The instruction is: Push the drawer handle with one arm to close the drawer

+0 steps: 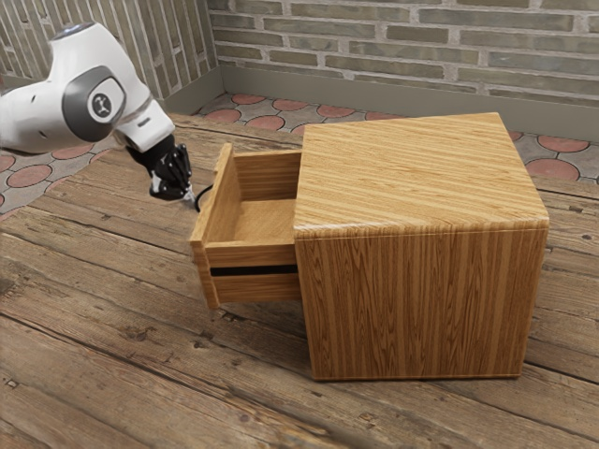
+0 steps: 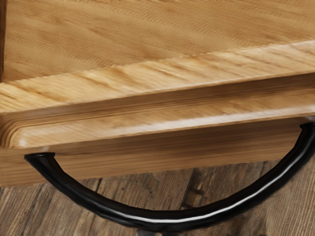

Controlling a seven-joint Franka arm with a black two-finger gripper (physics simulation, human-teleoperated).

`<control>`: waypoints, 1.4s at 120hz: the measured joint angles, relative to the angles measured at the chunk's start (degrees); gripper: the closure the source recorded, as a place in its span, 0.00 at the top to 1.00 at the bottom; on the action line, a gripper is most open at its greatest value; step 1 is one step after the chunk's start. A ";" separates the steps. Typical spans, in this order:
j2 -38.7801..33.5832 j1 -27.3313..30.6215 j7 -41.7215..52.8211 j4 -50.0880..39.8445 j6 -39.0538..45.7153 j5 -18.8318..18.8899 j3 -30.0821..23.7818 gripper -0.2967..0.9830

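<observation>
"Brick walls at the back, red-dotted tiles below them, and up front a weathered plank tabletop carrying our wooden cabinet!"

"And look at that drawer, well out of the cabinet toward the exterior view's left, its inside in plain sight!"

"Where's the handle?"

"On the drawer's outer face: a black, glossy bow, both ends meeting the wood, the curve standing out over the planks in the wrist view."

"Now the white arm, reaching in from the exterior view's left, angled down!"

"Right, and its black end effector is right at the handle, outside the drawer. Is it gripping?"

"Can't tell! How far open it is, or whether it has hold of the handle, I can't make out from these angles."
</observation>
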 joint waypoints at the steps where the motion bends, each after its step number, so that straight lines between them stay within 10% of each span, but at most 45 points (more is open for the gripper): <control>1: 0.05 -0.04 -0.01 0.06 0.03 -0.01 0.00 0.15; 168: 7.91 -7.54 -2.16 7.63 0.59 -6.25 -0.11 0.15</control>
